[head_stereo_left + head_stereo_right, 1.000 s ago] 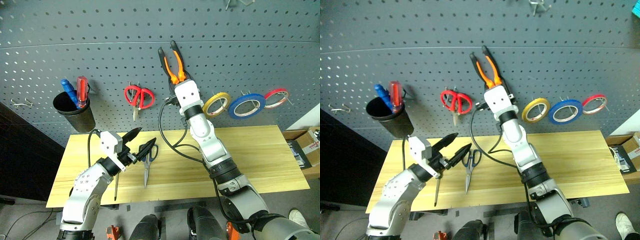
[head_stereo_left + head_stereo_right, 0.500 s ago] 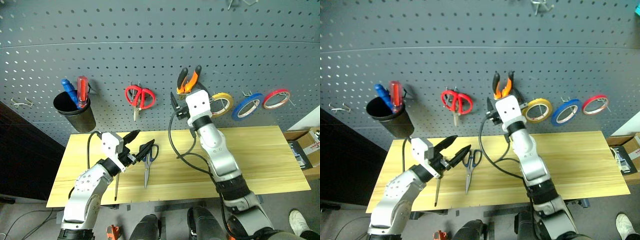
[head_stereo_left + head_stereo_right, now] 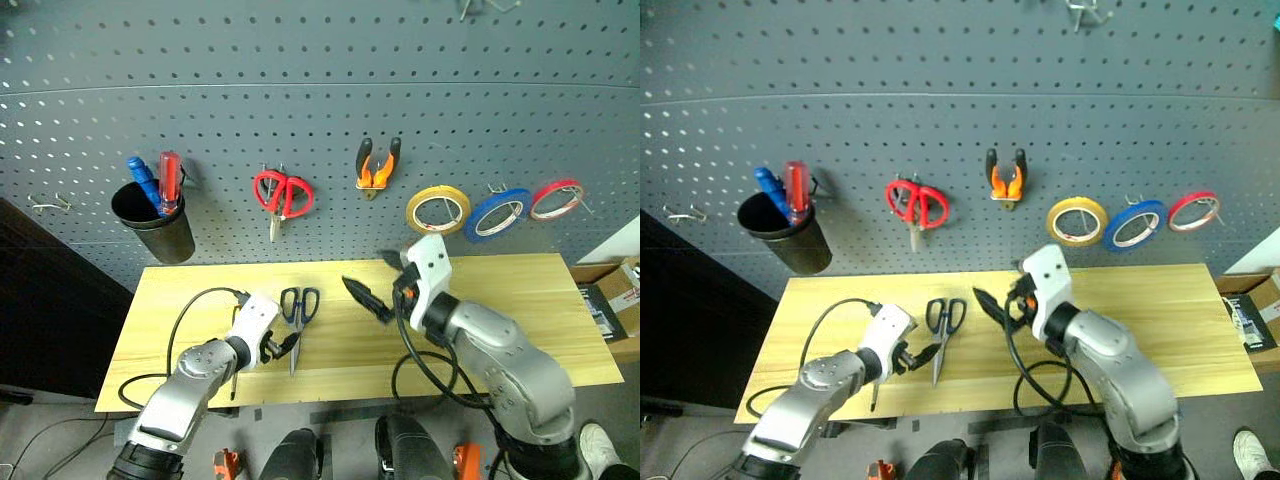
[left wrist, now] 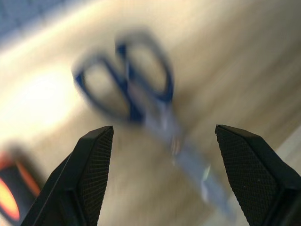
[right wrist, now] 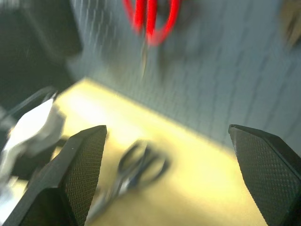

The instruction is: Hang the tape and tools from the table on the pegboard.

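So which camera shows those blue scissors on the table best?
The left eye view: the scissors lie whole and sharp on the table. The right eye view shows them equally. The left wrist view sees them close but blurred, and the right wrist view small and blurred.

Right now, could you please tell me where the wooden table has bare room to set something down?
The light wood table is bare along its right end, below the tape rolls. The left end under the black cup is bare too. Crowded: the middle-left, around the blue-handled scissors, left gripper and right gripper.
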